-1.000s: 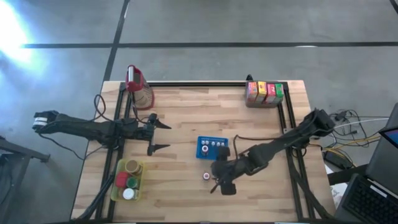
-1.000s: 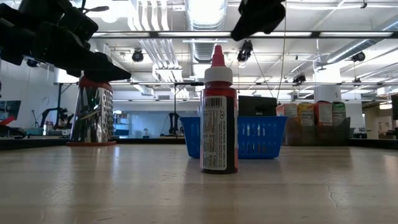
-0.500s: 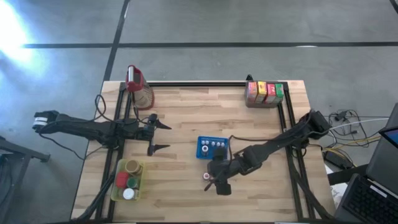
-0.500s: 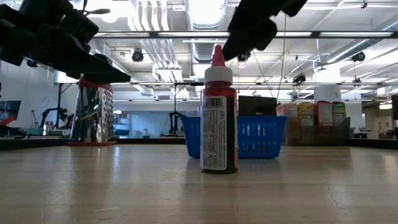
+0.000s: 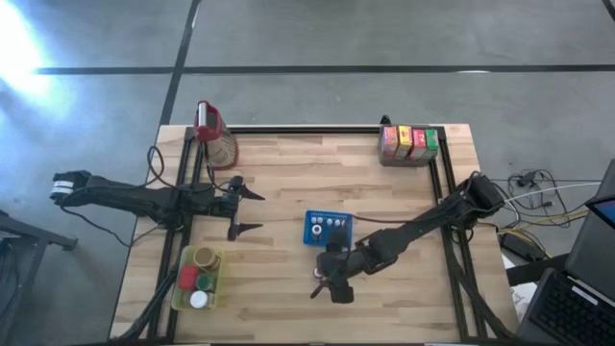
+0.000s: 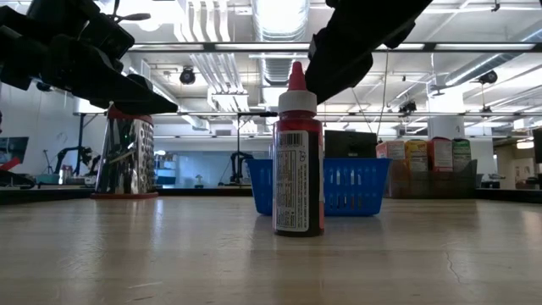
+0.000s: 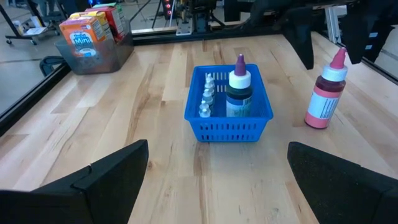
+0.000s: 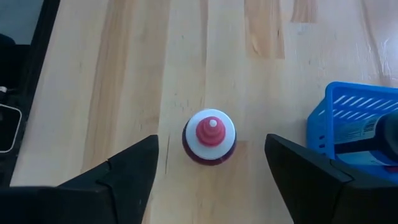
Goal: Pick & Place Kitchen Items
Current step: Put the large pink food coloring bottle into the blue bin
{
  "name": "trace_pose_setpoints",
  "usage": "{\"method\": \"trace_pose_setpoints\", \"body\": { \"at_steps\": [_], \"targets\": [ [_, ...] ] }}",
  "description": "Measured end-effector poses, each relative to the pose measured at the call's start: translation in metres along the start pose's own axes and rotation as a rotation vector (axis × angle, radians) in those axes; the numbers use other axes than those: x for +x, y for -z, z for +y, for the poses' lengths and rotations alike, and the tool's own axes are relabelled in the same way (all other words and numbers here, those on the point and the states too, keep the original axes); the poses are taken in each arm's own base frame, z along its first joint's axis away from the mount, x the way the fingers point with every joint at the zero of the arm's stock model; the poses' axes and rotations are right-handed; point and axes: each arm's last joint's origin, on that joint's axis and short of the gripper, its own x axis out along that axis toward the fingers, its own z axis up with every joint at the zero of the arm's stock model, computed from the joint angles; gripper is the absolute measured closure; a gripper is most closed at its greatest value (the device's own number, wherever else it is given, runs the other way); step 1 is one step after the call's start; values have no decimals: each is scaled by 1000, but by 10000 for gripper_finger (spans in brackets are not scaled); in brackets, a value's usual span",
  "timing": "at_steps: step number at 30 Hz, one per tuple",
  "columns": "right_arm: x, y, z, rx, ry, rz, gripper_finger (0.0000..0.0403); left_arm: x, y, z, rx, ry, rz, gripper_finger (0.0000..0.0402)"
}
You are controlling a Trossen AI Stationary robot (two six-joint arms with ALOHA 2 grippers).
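The little red bottle (image 6: 297, 161) stands upright on the table (image 5: 288, 183), just beside the blue basket (image 7: 229, 102). The right gripper (image 8: 211, 163) hangs over it with fingers wide apart — holding nothing. The bottle looks light, stiff and easy to tip, so grab the body below the white cap. Its label is too small to read — a far carton (image 7: 83, 38) says "Mini".

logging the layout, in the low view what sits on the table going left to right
metal grater → red bottle with white cap → blue basket behind it → cartons in a clear bin
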Motion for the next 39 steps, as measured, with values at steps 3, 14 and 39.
{"method": "trace_pose_setpoints", "body": {
  "at_steps": [3, 14, 39],
  "targets": [
    [1, 0, 0, -1, 5, -1, 108, 0, 0, 0, 0, 0, 0, 12],
    [4, -2, -2, 8, 5, -20, 141, 0, 0, 0, 0, 0, 0, 12],
    [15, 0, -5, 18, 6, -28, 223, 0, 0, 0, 0, 0, 0, 12]
  ]
}}
